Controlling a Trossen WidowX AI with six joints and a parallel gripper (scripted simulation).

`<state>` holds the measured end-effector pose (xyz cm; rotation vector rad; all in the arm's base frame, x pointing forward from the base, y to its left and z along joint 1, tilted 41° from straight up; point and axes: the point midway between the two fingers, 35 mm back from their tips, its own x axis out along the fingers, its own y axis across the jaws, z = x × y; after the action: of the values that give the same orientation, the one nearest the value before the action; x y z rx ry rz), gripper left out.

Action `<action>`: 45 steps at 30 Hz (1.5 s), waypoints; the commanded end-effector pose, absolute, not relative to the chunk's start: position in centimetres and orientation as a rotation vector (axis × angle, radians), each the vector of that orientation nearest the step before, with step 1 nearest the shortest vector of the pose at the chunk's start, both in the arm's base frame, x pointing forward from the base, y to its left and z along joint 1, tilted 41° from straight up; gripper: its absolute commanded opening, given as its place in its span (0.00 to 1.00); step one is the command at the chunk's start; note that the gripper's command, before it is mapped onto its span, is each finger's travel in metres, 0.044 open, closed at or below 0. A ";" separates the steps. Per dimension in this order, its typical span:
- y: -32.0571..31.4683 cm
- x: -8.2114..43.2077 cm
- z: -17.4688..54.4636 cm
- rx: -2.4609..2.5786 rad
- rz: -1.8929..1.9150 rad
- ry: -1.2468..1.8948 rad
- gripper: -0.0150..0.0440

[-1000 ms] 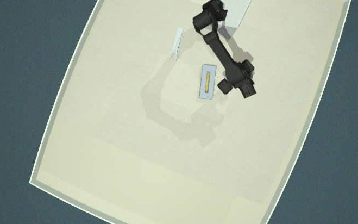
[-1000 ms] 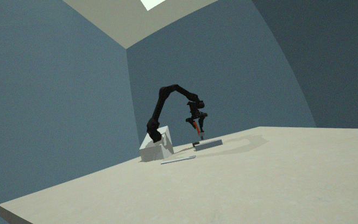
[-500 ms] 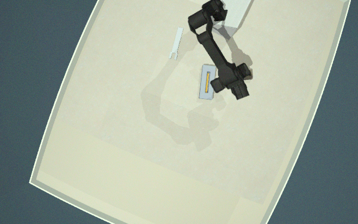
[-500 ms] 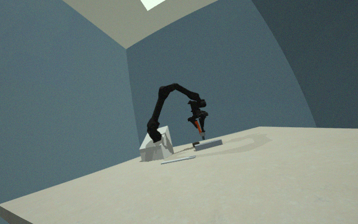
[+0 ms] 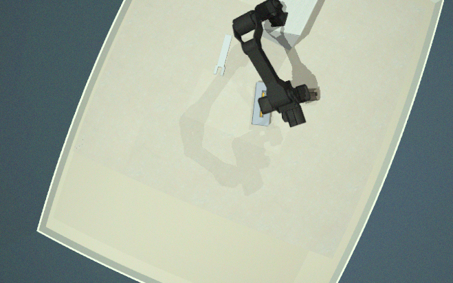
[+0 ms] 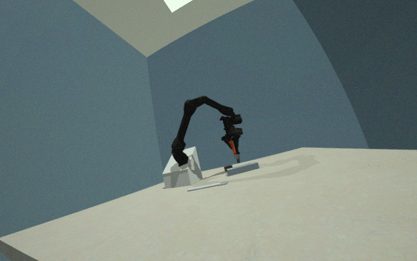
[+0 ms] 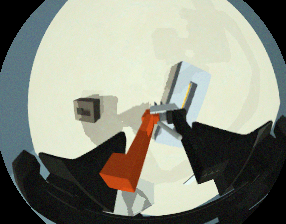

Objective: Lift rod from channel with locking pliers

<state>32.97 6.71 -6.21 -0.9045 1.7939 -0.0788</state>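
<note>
Gripper (image 6: 235,149) (image 7: 159,131) clamped on orange-handled pliers (image 6: 233,147) (image 7: 139,152) above pale tabletop (image 5: 171,218) (image 6: 235,220) (image 7: 129,50); blue-grey walls (image 6: 73,97) around.

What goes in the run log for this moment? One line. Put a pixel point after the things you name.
orange-handled metal locking pliers (image 6: 236,149) (image 7: 143,145): held, clear of boxy brown holster (image 5: 314,94) (image 6: 227,168) (image 7: 86,110) | yellow rod (image 5: 263,94) (image 7: 186,98): in grey block's (image 5: 260,121) (image 6: 243,168) (image 7: 200,76) channel | lift: not done

On the worktop (image 5: 150,211) (image 6: 268,210) (image 7: 129,30), seen from the top, the block (image 5: 256,121) (image 6: 243,169) (image 7: 201,80) has the rod (image 5: 261,114) (image 7: 187,95) inside its channel. The holster (image 5: 316,94) (image 6: 227,168) (image 7: 95,110) lies right of the block, apart; the forked bar (image 5: 224,51) (image 6: 208,186) lies upper left, the arm's pedestal (image 5: 305,17) (image 6: 171,180) upper right. The pliers (image 6: 233,147) (image 7: 139,150) hang between the end effector's fingers.
</note>
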 end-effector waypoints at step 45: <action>1.8 34.7 -3.1 -0.615 -0.448 1.682 0.80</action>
<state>34.61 1.86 -3.20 -0.6118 1.6865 -0.4473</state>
